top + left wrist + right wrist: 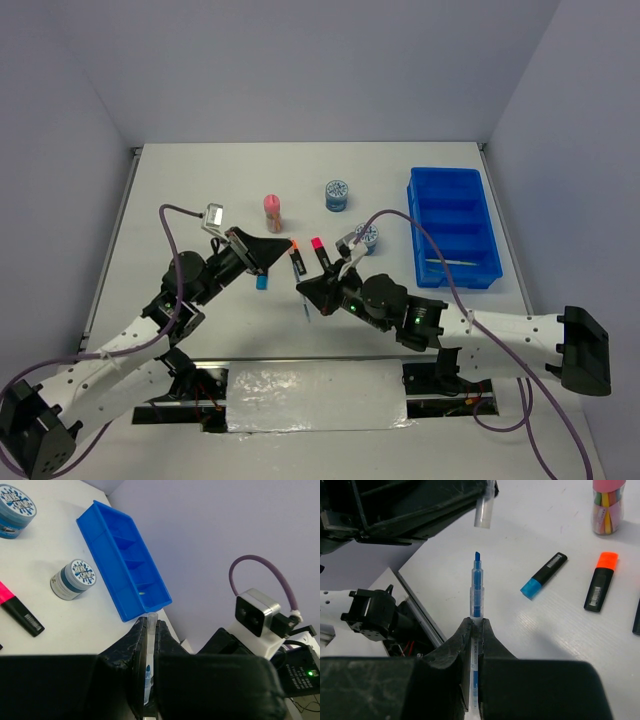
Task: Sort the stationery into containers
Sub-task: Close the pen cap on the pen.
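Left gripper (pixel 150 626) is clenched on a clear cap (pixel 485 507), off the table. Near it lie the blue highlighter (pixel 544 575) and the orange highlighter (pixel 601 581); the tube (pixel 608 507) stands upright farther back. Next, the right gripper (pixel 475 625) pinches a thin pen (pixel 477 587), its bare blue tip pointing at the cap, a gap between them. Rightward lie the pink highlighter (pixel 17 607) and two jars (pixel 75 579), well apart. Far right, the tray (pixel 415 230) holds a pale pen (pixel 455 262) in its nearest compartment.

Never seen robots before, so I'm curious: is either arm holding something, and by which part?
Right gripper pinches a blue-tipped pen by its barrel; left gripper pinches a clear cap, one end sticking out.
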Robot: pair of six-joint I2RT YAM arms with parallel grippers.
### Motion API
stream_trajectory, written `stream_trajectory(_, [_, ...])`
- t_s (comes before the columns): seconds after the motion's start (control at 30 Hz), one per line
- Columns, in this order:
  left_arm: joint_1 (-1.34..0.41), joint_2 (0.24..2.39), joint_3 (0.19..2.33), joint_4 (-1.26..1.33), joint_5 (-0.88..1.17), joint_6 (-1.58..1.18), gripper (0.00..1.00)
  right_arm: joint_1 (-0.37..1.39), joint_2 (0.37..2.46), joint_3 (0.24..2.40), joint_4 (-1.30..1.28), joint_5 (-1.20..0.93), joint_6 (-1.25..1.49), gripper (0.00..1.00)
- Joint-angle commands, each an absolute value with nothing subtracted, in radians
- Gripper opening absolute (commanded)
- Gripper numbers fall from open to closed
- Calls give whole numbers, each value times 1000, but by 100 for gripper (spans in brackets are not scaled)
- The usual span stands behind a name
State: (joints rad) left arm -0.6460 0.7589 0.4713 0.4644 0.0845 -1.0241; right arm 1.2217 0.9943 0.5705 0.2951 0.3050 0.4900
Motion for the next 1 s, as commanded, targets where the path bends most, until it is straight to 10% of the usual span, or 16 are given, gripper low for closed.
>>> stream_trajectory(0.0, [-650, 772, 508, 505, 110, -1014, 0, 1232, 1002, 627, 330, 340, 465, 0])
stream_trajectory(0.97, [-652, 762, 506, 486, 103, -991, 0, 1227, 1022, 650, 298, 390, 460, 0])
